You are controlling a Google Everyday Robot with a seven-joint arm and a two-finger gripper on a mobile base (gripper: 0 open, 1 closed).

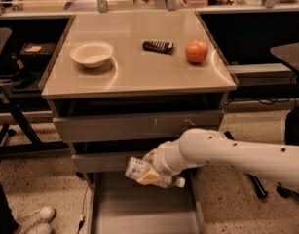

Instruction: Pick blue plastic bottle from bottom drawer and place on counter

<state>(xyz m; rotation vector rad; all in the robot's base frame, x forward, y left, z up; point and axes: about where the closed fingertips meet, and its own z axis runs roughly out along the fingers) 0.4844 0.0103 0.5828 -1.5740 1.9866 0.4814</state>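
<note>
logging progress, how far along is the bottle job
Done: the bottom drawer is open and the end effector grips the blue plastic bottle. In hand: the bottle hangs above the drawer floor, below the counter. Left: raising it and setting it on the counter.
</note>
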